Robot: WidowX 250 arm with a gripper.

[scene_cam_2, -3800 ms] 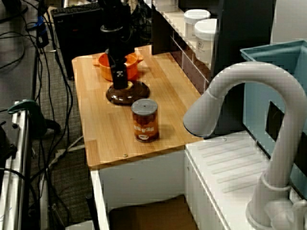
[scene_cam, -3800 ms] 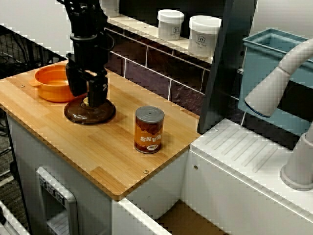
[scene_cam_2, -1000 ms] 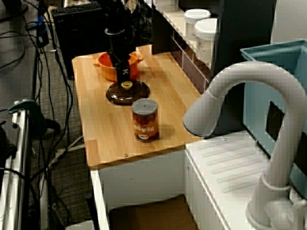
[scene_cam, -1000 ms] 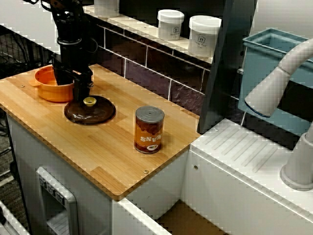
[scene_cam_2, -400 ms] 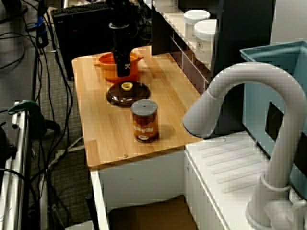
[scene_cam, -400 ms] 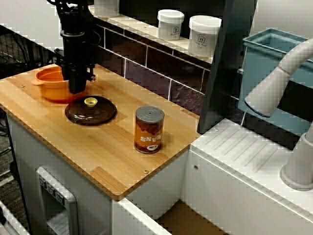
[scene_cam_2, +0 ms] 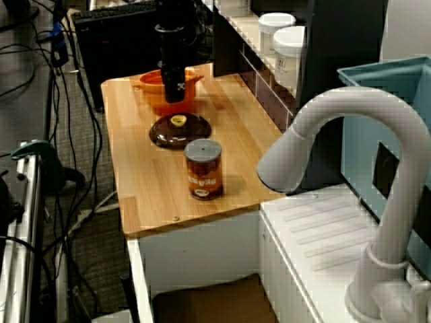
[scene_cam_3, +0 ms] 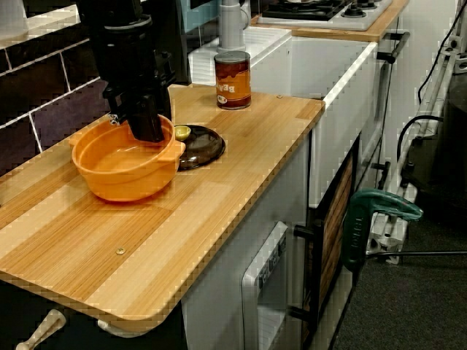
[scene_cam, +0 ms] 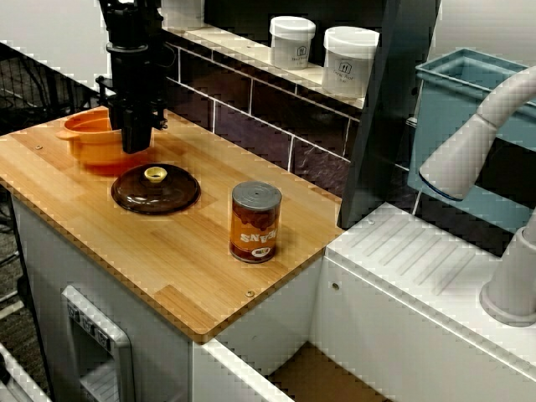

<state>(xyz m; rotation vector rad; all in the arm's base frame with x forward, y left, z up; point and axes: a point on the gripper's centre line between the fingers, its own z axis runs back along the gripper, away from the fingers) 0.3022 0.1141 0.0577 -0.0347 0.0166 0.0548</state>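
In the front view, my black gripper [scene_cam: 135,141] is shut on the right rim of an orange pot [scene_cam: 90,132]. The pot hangs slightly above the wooden counter [scene_cam: 167,268] over its own shadow. The view from the counter's end shows one finger inside the pot [scene_cam_3: 120,164] at its far rim, with the gripper [scene_cam_3: 149,133] pointing straight down. A dark brown lid [scene_cam: 156,189] with a yellow knob lies flat just right of the pot. In the view over the faucet, the gripper [scene_cam_2: 174,94] stands behind the lid [scene_cam_2: 180,130].
A brown tin can [scene_cam: 255,222] stands upright right of the lid. Two white jars [scene_cam: 292,42] [scene_cam: 349,60] sit on the wall ledge. A white sink unit with a grey faucet [scene_cam: 469,151] and a blue bin [scene_cam: 456,100] lies to the right.
The gripper came away from the lid's knob, moved left and back to the pot, shut on its rim and raised it a little. Lid and can stayed put.
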